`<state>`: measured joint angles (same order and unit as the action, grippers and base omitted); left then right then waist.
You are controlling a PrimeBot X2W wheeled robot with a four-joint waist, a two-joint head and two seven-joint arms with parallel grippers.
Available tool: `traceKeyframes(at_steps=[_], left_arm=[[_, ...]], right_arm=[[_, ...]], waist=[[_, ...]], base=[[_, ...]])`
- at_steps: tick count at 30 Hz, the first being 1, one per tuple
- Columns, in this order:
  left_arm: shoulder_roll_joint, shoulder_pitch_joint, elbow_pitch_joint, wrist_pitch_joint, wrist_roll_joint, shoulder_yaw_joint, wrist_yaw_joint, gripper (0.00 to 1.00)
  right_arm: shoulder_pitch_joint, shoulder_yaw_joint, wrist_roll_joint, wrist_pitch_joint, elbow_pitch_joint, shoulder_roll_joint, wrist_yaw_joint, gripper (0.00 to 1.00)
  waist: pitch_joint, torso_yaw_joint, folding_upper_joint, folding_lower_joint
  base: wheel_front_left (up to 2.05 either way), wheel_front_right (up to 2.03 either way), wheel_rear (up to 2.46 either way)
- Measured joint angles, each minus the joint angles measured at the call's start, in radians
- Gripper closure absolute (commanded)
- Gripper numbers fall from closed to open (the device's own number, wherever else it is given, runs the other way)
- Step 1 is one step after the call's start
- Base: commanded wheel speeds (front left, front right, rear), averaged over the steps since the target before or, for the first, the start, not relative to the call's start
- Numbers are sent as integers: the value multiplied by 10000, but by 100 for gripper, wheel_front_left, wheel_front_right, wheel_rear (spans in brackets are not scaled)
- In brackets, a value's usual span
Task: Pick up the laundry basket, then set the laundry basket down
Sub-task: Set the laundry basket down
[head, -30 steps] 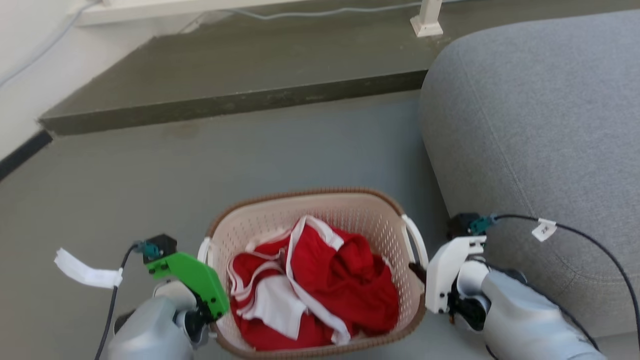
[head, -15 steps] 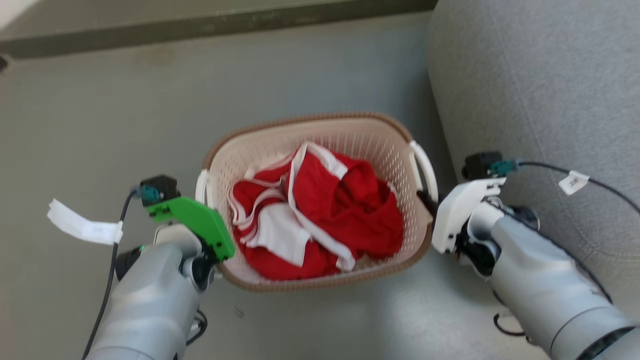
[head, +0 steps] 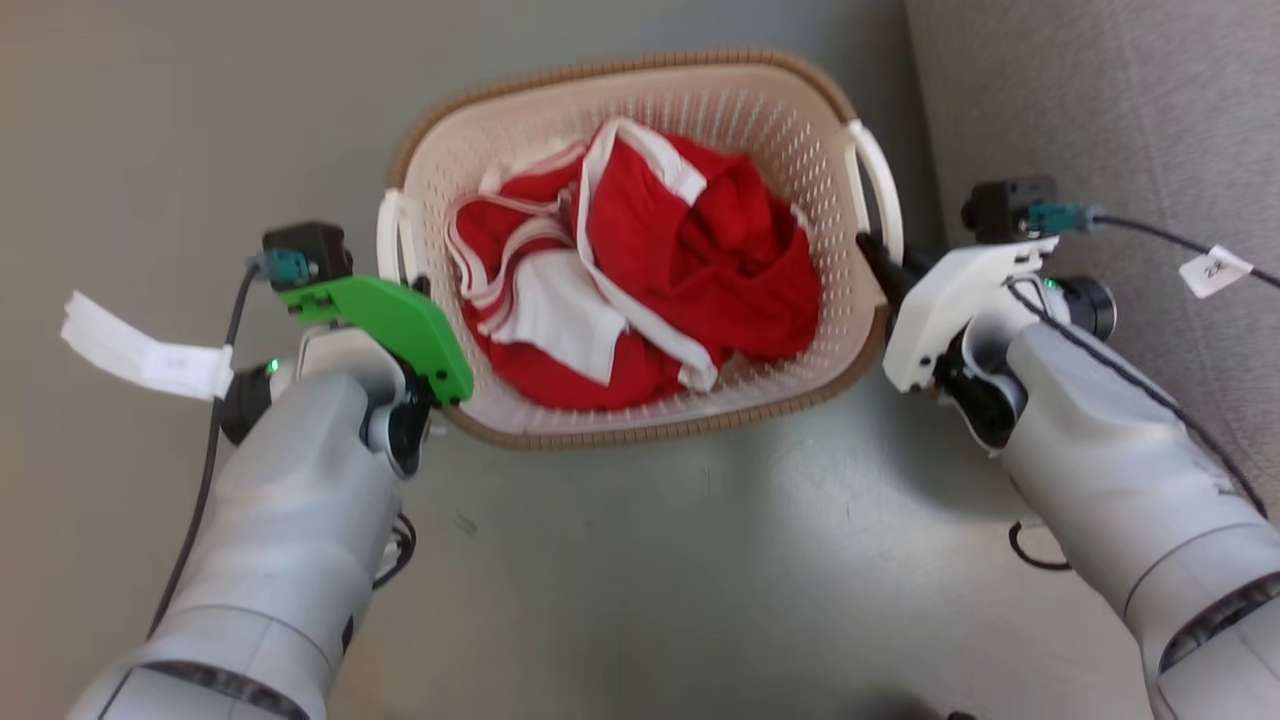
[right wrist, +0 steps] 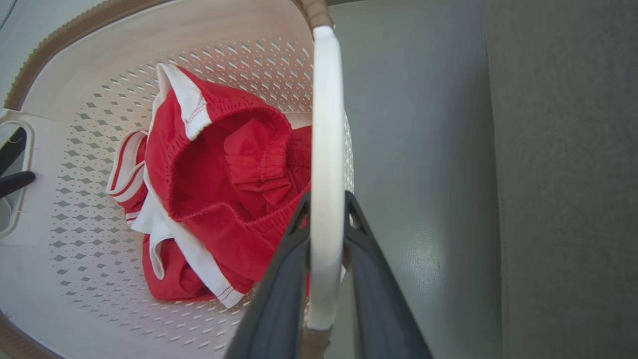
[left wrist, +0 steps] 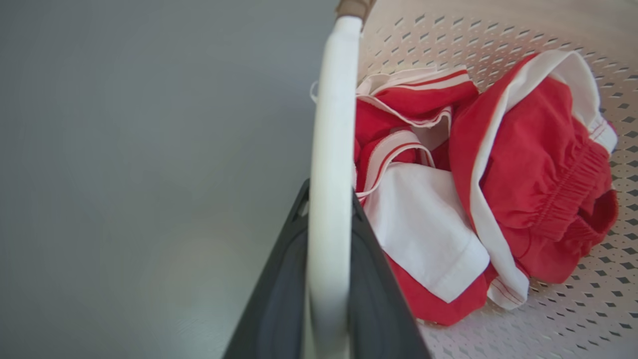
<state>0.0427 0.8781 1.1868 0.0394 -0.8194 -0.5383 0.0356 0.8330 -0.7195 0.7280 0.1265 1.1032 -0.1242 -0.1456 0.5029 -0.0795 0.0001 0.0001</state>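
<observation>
The robot's view has tipped further down, and both grippers have moved with the basket. The laundry basket (head: 760,110) hangs or sits between the arms as before, close beside the grey sofa (head: 1100,100). The left gripper (left wrist: 329,192) and right gripper (right wrist: 326,197) each pinch a loop handle. The grasp looks done, but I can't tell if the basket has left the floor (head: 700,560), and setting it down remains.

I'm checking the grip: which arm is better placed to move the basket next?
Neither alone. The left gripper is shut on the left handle of the laundry basket, the right gripper on its right handle, so both should probably move it together.
</observation>
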Motion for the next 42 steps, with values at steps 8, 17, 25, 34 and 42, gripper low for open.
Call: traceKeyframes(at_steps=[8,17,25,34,42], left_arm=[[-21,820,-48,658,330,-40,178,100],[-63,1370,-54,1482,518,-84,276,100],[-73,1776,-12,1655,623,-86,324,100],[-52,2116,23,1747,834,-123,349,100],[-13,2291,190,1789,834,-142,349,100]], right_arm=[[723,-2,-104,577,-44,-48,2,100],[1275,-15,-242,934,-38,-52,2,100],[1771,21,-428,1035,56,-71,4,100],[2127,81,-449,1118,159,-115,4,100],[2257,71,-516,1120,351,-75,4,100]], waist=[[1140,130,0,0],[2248,296,-1,0],[2921,359,0,0],[3520,370,0,0],[3971,389,-1,-1]], base=[[0,0,0],[0,0,0],[0,0,0],[0,0,0],[0,0,0]])
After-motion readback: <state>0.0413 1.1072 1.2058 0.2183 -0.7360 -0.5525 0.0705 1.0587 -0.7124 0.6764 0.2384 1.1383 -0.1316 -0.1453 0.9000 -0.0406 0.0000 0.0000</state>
